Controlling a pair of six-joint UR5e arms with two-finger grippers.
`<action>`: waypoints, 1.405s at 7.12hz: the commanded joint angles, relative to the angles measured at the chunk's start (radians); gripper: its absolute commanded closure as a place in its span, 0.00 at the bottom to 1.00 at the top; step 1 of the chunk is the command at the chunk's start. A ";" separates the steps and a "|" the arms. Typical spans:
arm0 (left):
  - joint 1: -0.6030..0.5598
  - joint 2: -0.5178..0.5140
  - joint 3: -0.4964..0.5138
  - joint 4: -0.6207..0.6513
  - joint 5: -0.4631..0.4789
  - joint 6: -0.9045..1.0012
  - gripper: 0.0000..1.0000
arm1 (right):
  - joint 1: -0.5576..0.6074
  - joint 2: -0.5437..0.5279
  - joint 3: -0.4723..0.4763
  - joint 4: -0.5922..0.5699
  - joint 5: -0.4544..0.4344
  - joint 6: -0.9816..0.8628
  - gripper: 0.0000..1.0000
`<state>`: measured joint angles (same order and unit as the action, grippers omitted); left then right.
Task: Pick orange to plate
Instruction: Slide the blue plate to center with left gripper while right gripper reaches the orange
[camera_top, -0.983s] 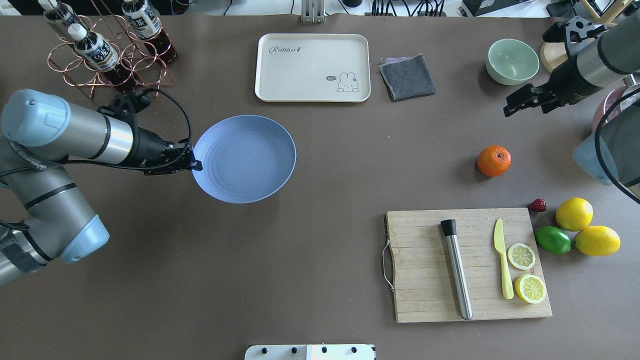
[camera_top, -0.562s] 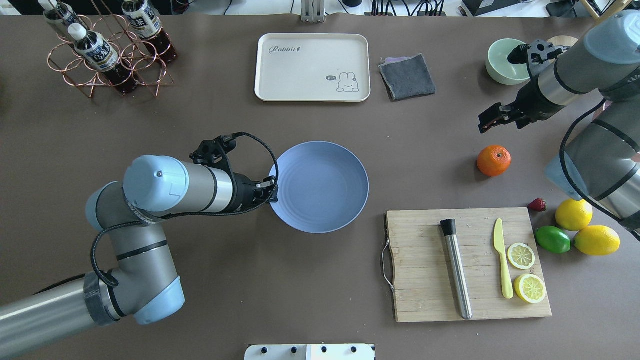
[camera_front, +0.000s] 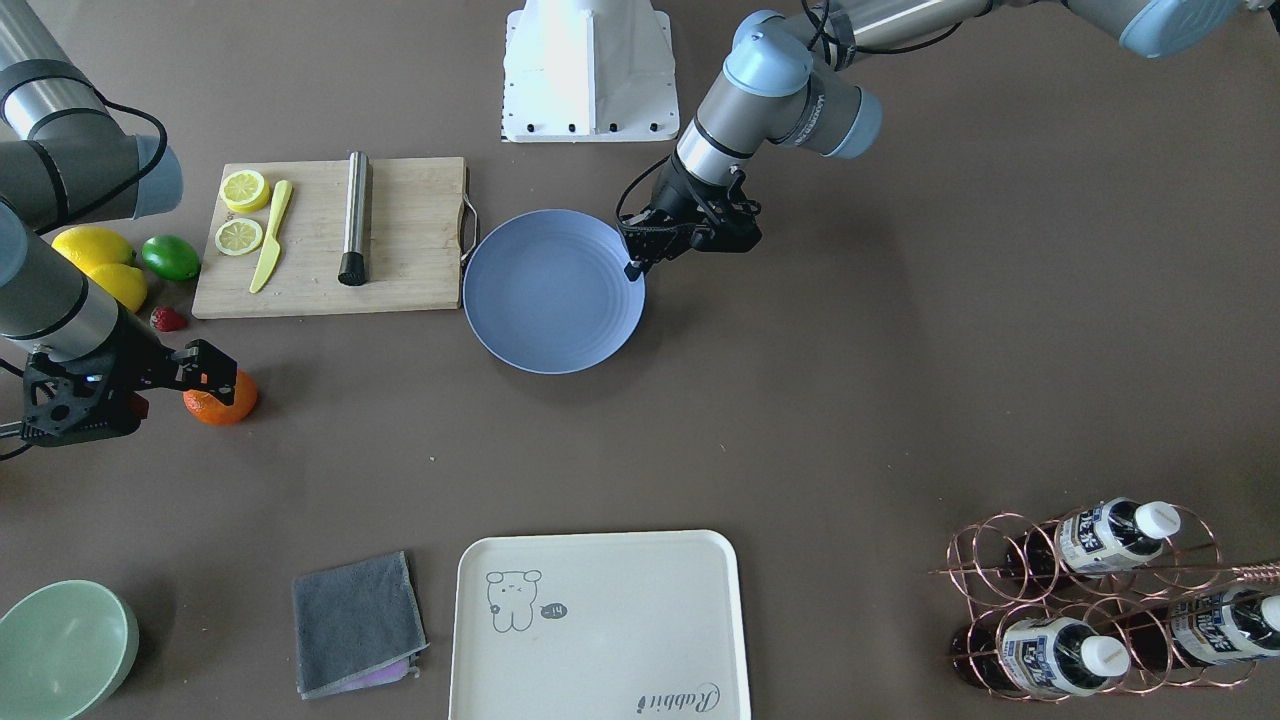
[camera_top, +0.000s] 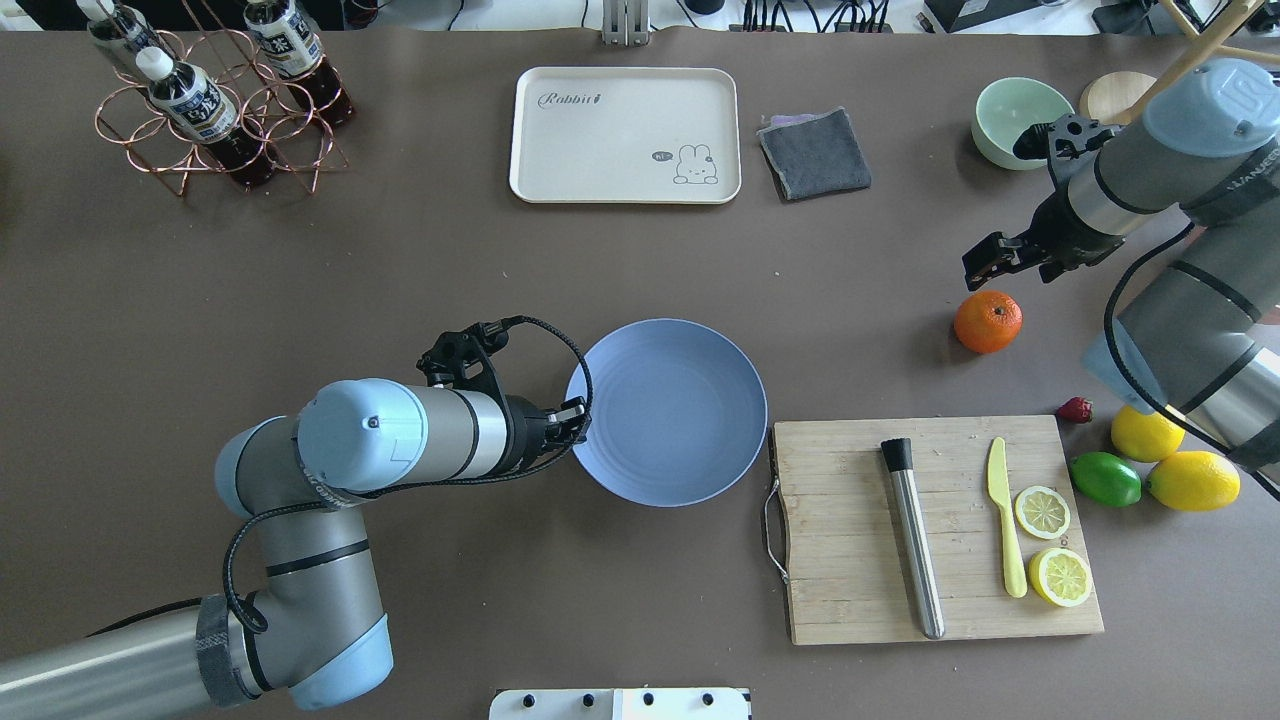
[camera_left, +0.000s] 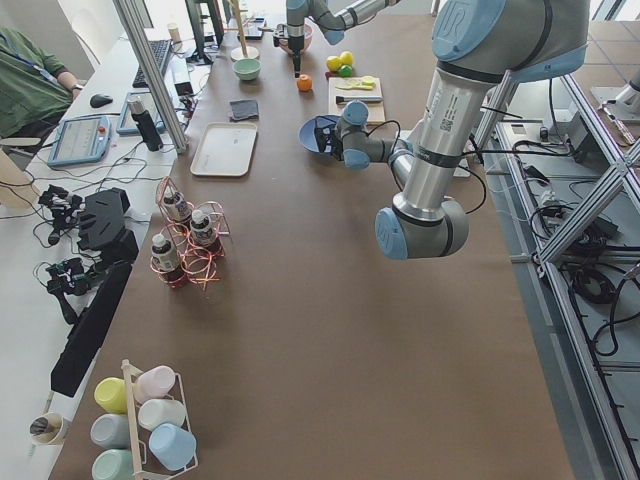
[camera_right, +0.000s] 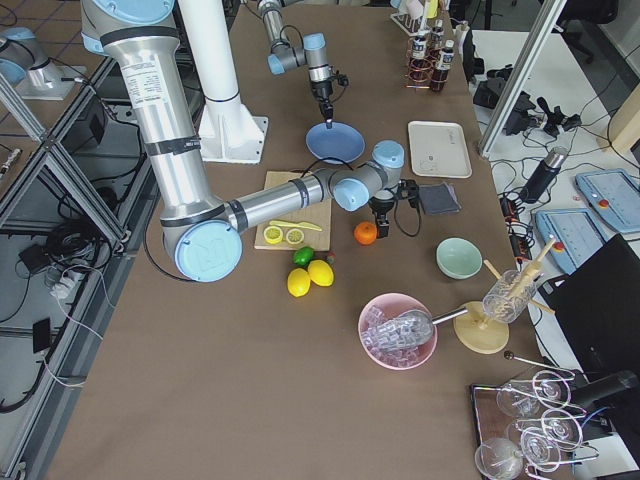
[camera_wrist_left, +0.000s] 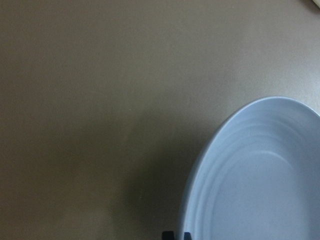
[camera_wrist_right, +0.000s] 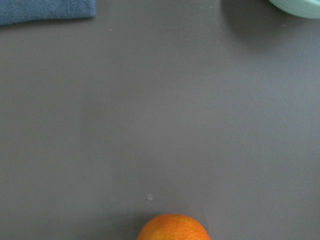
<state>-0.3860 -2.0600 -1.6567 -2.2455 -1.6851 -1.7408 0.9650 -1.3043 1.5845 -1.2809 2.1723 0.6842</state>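
The orange (camera_top: 988, 321) rests on the brown table, far of the cutting board; it also shows as the orange (camera_front: 222, 405) and at the bottom edge as the orange (camera_wrist_right: 172, 228). My right gripper (camera_top: 985, 262) hovers just beyond it, apparently open and holding nothing. The light-blue plate (camera_top: 680, 420) is held just above mid-table, its right rim almost touching the board's handle. My left gripper (camera_top: 578, 415) is shut on the plate's left rim, seen too as the left gripper (camera_front: 635, 262). In the left wrist view the plate (camera_wrist_left: 260, 180) fills the lower right.
The wooden cutting board (camera_top: 840, 520) carries a metal muddler, a yellow knife and two lemon slices. Two lemons, a lime (camera_top: 1105, 479) and a strawberry lie right of it. Along the far side stand a green bowl (camera_top: 1005, 125), a grey cloth (camera_top: 815, 152), a cream tray (camera_top: 600, 140) and a bottle rack (camera_top: 210, 100).
My left gripper has carried the plate right and nearer, from the table's left up to the cutting board. My right gripper has come in from the far right to just beyond the orange.
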 joint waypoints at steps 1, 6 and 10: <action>-0.056 0.011 0.017 0.003 -0.010 0.023 1.00 | -0.005 0.002 -0.012 0.000 0.000 0.000 0.00; -0.082 0.026 0.045 -0.002 0.005 0.029 0.02 | -0.049 -0.006 -0.027 0.002 -0.034 0.002 0.00; -0.100 0.028 0.035 0.000 -0.002 0.032 0.02 | -0.094 0.005 -0.043 0.008 -0.074 0.002 0.83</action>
<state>-0.4823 -2.0317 -1.6150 -2.2469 -1.6844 -1.7091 0.8775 -1.3008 1.5452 -1.2742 2.1008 0.6857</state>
